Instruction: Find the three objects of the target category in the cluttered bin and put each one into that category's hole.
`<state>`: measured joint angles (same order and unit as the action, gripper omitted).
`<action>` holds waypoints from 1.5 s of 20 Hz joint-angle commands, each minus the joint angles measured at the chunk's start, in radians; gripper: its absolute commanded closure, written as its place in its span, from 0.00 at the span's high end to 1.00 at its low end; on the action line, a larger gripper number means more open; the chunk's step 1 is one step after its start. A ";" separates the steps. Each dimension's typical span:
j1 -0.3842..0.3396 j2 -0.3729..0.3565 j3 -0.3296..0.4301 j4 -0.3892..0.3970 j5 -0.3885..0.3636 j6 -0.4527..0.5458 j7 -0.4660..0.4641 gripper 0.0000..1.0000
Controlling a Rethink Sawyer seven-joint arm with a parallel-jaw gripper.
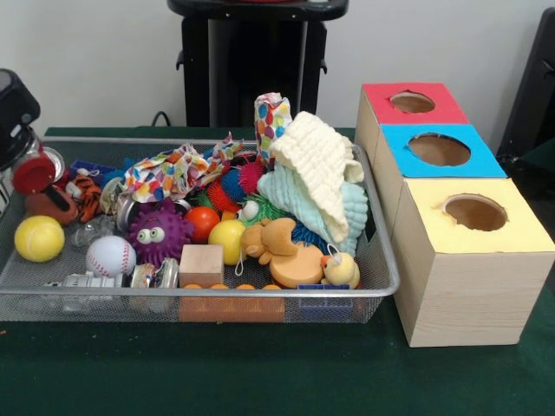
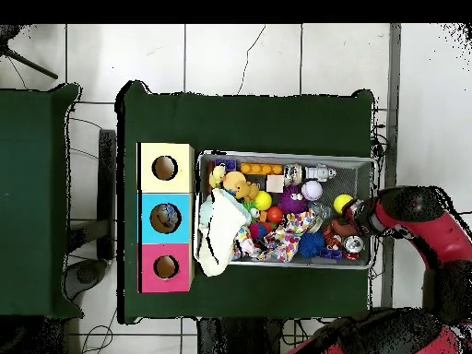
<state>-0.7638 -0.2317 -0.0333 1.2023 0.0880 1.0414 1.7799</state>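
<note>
A wire mesh bin (image 1: 381, 260) (image 2: 286, 155) is packed with toys. In it lie two yellow balls (image 1: 39, 238) (image 1: 227, 238), a baseball (image 1: 111, 256), an orange-red ball (image 1: 202, 221), a purple spiky toy (image 1: 159, 232), a wooden block (image 1: 201, 264), an orange teddy bear (image 1: 270, 238) and a rubber duck (image 1: 340, 270). A cream cloth (image 1: 316, 169) is heaped over a light-blue one (image 1: 303, 204). My gripper (image 1: 43, 186) (image 2: 355, 221) hangs low over the bin's end farthest from the boxes, beside a tiger toy (image 1: 85, 186). Its tip is hidden among the clutter.
Three boxes with round holes stand in a row against the bin's other end: red top (image 1: 414, 102) (image 2: 166, 267), blue top (image 1: 439, 149) (image 2: 165, 218), yellow top (image 1: 475, 212) (image 2: 165, 168). A spotted cloth (image 1: 173, 173) covers the bin's middle. Green table (image 1: 260, 373) lies in front.
</note>
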 commanded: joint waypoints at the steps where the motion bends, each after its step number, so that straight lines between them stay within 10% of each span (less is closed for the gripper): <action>1: -0.008 0.099 0.124 0.075 0.008 0.080 -0.024 0.00; 30: 0.016 0.149 0.105 -0.344 -0.176 0.353 -0.148 0.00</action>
<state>-0.7575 -0.1047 0.0142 0.9533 -0.0104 1.3134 1.7799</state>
